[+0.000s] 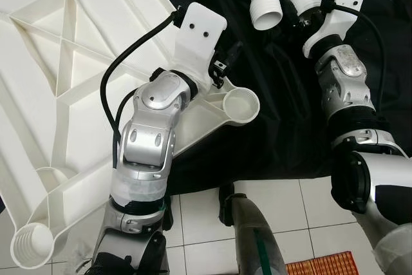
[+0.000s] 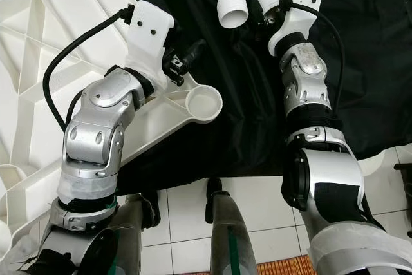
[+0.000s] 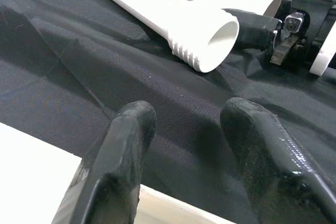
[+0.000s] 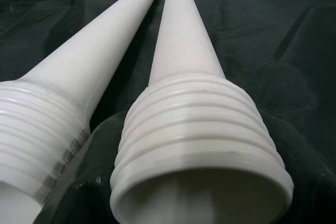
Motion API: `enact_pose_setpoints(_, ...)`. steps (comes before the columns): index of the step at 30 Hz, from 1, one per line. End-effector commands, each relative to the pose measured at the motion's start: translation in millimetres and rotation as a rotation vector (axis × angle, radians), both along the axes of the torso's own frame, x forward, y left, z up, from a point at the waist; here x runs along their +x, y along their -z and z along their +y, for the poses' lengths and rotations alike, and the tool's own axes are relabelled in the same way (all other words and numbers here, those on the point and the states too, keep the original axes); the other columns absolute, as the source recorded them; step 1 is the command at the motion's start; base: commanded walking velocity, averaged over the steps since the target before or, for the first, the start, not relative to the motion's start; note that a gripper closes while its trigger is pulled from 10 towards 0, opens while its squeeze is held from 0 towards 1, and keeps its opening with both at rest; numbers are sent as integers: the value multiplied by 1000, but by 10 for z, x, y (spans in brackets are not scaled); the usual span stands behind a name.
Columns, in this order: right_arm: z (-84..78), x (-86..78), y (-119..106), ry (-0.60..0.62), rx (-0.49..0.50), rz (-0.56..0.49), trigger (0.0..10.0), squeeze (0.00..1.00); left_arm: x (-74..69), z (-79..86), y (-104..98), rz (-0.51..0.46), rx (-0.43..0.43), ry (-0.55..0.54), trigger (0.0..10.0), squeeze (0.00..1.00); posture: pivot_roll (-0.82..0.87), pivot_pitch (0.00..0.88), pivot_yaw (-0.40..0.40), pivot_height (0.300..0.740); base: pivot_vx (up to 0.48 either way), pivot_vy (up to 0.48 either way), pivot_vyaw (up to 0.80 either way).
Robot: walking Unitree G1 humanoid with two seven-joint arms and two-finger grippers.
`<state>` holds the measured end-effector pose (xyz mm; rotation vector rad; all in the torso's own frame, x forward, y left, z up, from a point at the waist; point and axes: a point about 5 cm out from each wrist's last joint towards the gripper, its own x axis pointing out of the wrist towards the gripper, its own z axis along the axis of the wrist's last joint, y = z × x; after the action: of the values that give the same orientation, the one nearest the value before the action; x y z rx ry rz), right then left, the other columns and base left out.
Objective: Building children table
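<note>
Two grippers are in view: the left gripper is held idle near the upturned tabletop's corner socket [image 1: 241, 104], fingers apart and empty. Further right, a threaded leg [image 4: 199, 145] is being reached for by the right gripper [image 1: 302, 17]; its grip can't be told. Next, probably screwing into that socket.

Head eyes downward, wrist views near table legs [image 4: 199, 145]

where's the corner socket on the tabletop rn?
Corner socket sits centre of the left eye view over the black cloth, just right of the left gripper, below the two table legs.
</note>
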<state>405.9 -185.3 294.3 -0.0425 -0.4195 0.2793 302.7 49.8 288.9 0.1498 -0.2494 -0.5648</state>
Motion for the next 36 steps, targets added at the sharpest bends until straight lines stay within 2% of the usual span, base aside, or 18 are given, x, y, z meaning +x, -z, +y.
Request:
enact_pose_setpoints(1, 14, 21, 307, -15, 9, 116, 0, 0, 67, 57, 180, 99, -15, -109, 10000, 0, 56, 474, 23, 740, 0, 0, 0)
enact_pose_setpoints(2, 1, 12, 310, -8, 2, 102, 0, 0, 62, 55, 167, 94, -20, -105, 10000, 0, 56, 472, 23, 740, 0, 0, 0)
enact_pose_setpoints(3, -10, -1, 311, -5, -10, 81, 10000, 0, 53, 54, 151, 88, -27, -98, 10000, 0, 57, 468, 26, 740, 0, 0, 0)
enact_pose_setpoints(12, -42, -160, 272, -14, -7, -75, 10000, 0, 43, 114, 100, 55, -51, -91, 10000, 0, 54, 430, 23, 740, 0, 0, 0)
enact_pose_setpoints(22, -28, -292, 209, -7, 45, -167, 10000, 0, 37, 154, -2, 27, -112, -56, 10000, 0, 50, 370, 16, 740, 0, 0, 0)
enact_pose_setpoints(23, -22, -333, 218, -16, 56, -181, 10000, 0, 42, 164, -13, 25, -128, -37, 10000, 1000, 49, 334, 10, 740, 0, 0, 0)
enact_pose_setpoints(24, -21, -385, 220, -29, 78, -193, 10000, 0, 37, 175, -43, 22, -151, -11, 10000, 1000, 49, 334, 10, 740, 0, 0, 0)
enact_pose_setpoints(26, -21, -385, 220, -29, 78, -193, 10000, 0, 37, 175, -43, 22, -151, -11, 10000, 1000, 49, 334, 10, 740, 0, 0, 0)
enact_pose_setpoints(31, -32, -558, 298, -36, 132, -216, 10000, 0, 42, 187, -112, -20, -133, 38, 10000, 1000, 55, 237, 17, 740, 0, 0, 0)
enact_pose_setpoints(35, -25, -600, 319, -37, 136, -218, 10000, 0, 38, 189, -134, -28, -130, 39, 10000, 1000, 55, 237, 17, 740, 0, 0, 0)
enact_pose_setpoints(36, -16, -619, 339, -35, 133, -219, 10000, 0, 47, 188, -143, -27, -134, 37, 10000, 953, 46, 203, 21, 740, 0, 0, 0)
